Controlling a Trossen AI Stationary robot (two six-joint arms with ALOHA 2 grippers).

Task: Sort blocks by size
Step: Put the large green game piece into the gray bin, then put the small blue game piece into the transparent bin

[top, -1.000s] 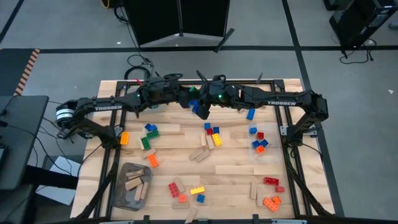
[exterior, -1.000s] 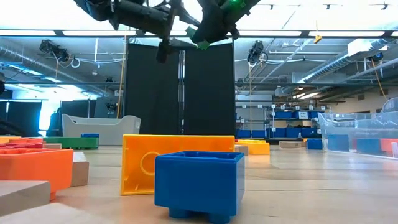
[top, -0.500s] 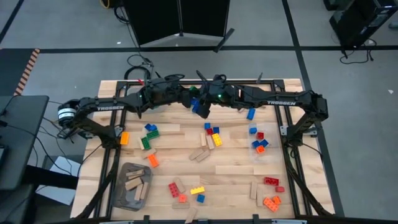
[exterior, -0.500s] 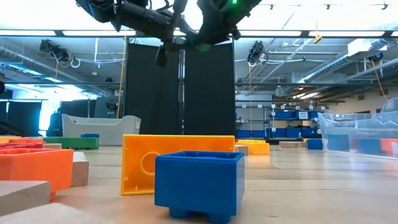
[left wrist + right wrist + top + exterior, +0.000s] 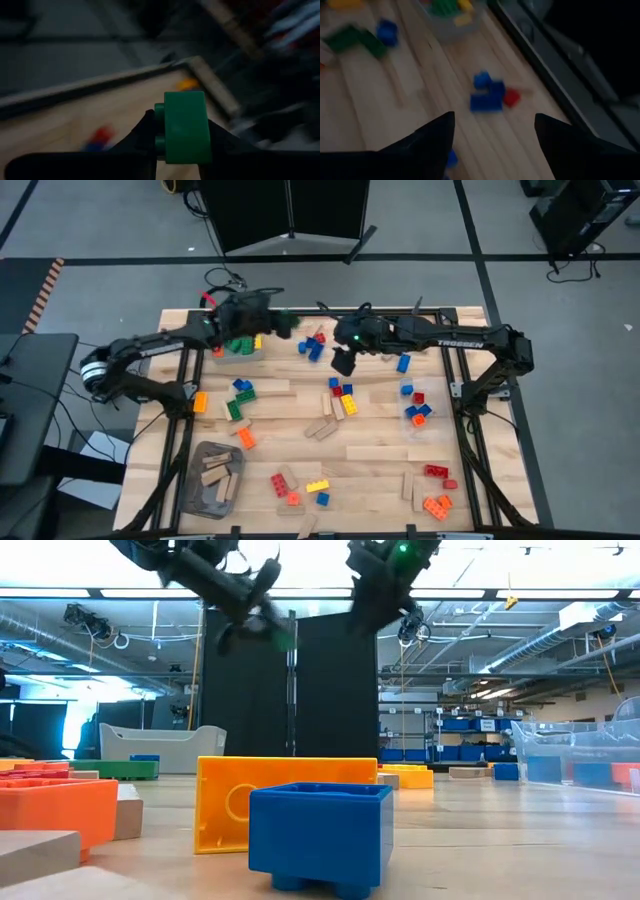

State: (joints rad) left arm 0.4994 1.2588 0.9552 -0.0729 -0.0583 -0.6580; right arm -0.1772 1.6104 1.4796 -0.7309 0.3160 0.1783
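left gripper [image 5: 181, 131]: pinched on a small green brick [image 5: 184, 127], smooth glossy plastic, two round studs poking out one side; up in the air near the table's far edge

right gripper [image 5: 495, 132]: fingers spread wide, nothing between them, hanging over the far-middle of the table

light grey bin [image 5: 238, 346]: solid plastic, at the far left, green and yellow bricks inside, sits right under the left gripper's end

blue-and-red cluster [image 5: 312, 345]: a few chunky blue bricks with a red one touching, on bare wood between the two grippers

grey bin [image 5: 212, 479]: dark, rounded corners, near-left corner, plain tan wooden pieces inside, flat and rectangular

rest of the blocks [image 5: 340, 398]: scattered all over, studded plastic in red, blue, orange, yellow, green, plus loose tan wood slabs

near-right pile [image 5: 436, 488]: red and orange bricks bunched beside a wood piece

table [image 5: 380, 435]: pale wood planks, visible grain, black frame rails down both sides

close to the low camera: hollow blue brick [image 5: 320, 835] in front of a wide yellow one [image 5: 285, 790], orange brick [image 5: 57, 815] off to the side, blocking much of the table behind
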